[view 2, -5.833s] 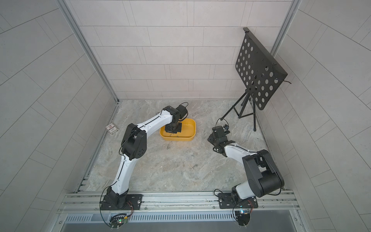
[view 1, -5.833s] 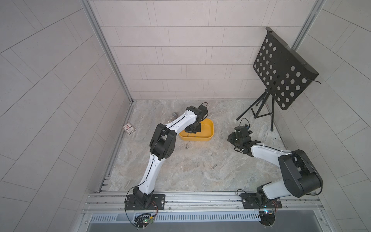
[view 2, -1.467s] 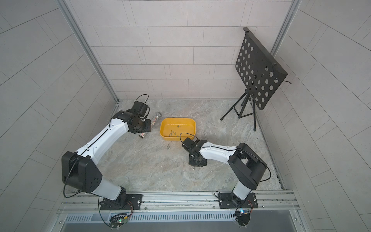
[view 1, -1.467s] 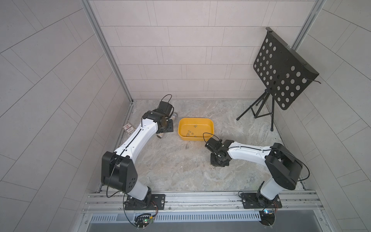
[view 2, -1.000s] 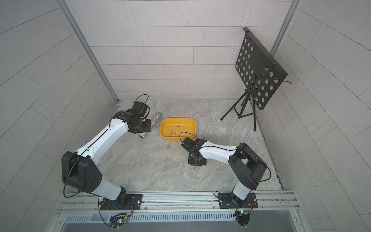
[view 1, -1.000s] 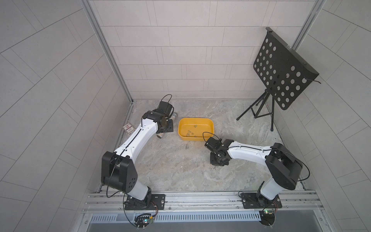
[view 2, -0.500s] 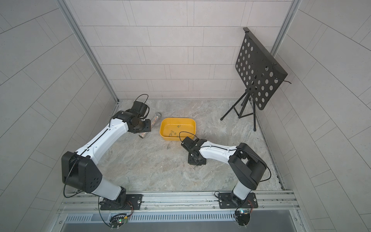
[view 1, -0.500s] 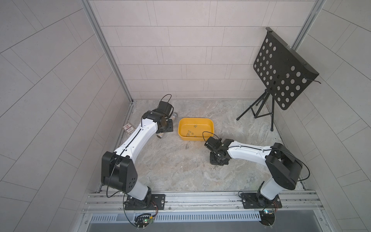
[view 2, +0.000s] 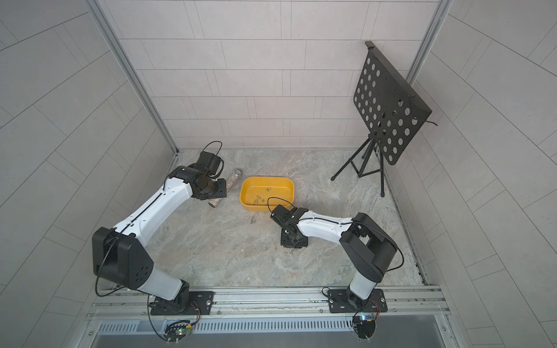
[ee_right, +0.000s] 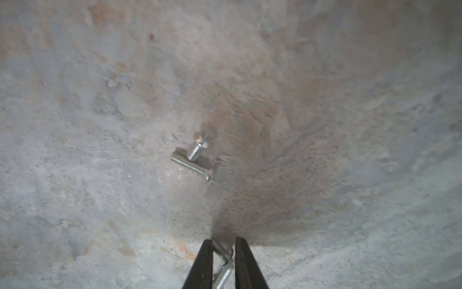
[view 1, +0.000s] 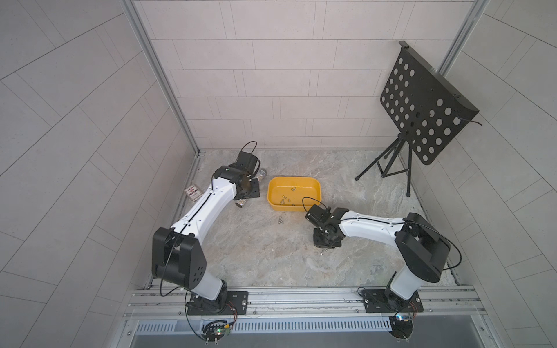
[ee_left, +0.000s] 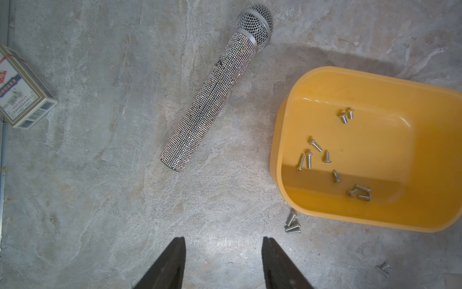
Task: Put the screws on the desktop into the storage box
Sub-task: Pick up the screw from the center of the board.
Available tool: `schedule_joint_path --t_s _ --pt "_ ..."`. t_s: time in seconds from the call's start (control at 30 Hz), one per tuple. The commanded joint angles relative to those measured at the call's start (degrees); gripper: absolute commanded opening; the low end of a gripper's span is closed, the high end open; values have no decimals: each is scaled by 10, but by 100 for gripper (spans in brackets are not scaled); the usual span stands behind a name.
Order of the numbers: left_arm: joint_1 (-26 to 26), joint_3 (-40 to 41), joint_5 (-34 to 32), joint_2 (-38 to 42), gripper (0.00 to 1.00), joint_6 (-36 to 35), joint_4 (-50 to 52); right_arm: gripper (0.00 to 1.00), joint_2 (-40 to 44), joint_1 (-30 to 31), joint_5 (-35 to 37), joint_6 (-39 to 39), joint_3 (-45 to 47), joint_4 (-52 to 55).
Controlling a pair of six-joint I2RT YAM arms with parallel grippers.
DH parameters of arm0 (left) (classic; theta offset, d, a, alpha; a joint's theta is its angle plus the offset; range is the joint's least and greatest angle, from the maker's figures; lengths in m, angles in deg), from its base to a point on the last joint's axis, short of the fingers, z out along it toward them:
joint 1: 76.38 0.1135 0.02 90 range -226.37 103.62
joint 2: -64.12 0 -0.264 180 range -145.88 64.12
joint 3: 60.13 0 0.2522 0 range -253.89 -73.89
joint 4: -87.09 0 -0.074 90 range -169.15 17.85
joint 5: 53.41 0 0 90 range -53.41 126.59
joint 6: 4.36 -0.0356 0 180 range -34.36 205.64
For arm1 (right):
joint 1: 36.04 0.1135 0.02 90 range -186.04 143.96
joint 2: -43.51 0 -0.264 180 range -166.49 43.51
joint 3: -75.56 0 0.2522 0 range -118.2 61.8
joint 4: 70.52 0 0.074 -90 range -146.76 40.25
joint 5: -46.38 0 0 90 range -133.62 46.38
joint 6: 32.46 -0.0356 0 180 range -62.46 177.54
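The yellow storage box [view 1: 318,192] [view 2: 266,179] [ee_left: 425,155] lies on the marble desktop [view 1: 256,256] with several screws [ee_left: 310,155] inside. A few screws [ee_left: 292,225] [view 1: 280,220] lie just outside its near wall. My left gripper [ee_left: 223,240] hangs open and empty over bare desktop, left of the box. My right gripper [ee_right: 222,241] [view 1: 325,242] is low over the desktop in front of the box, shut on screws [ee_right: 223,262] pinched between its fingers. Two more screws [ee_right: 192,160] lie just ahead of it.
A glittery microphone [ee_left: 217,92] lies beside the box, under my left arm. A red-and-white card box [ee_left: 22,92] [view 1: 193,192] rests at the left edge. A black music stand [view 1: 422,105] stands at the back right. Two screws [ee_left: 383,269] lie further out on the desktop.
Since several seconds ago my left arm has swung from over the storage box to its left, and my right gripper has come to the screws in front. Little shifted in the last second.
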Motion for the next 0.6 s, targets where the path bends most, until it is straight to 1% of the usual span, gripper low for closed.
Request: schedule_joint_path --t_s 0.0,0.37,0.57 --pt "4 7 1 -5 56 1 2 24 -23 5 3 15 -10 26" --pt "4 7 1 -4 56 2 2 23 -49 13 7 28 -33 39" --pt "5 8 1 -4 56 1 2 17 -58 14 6 33 -41 40"
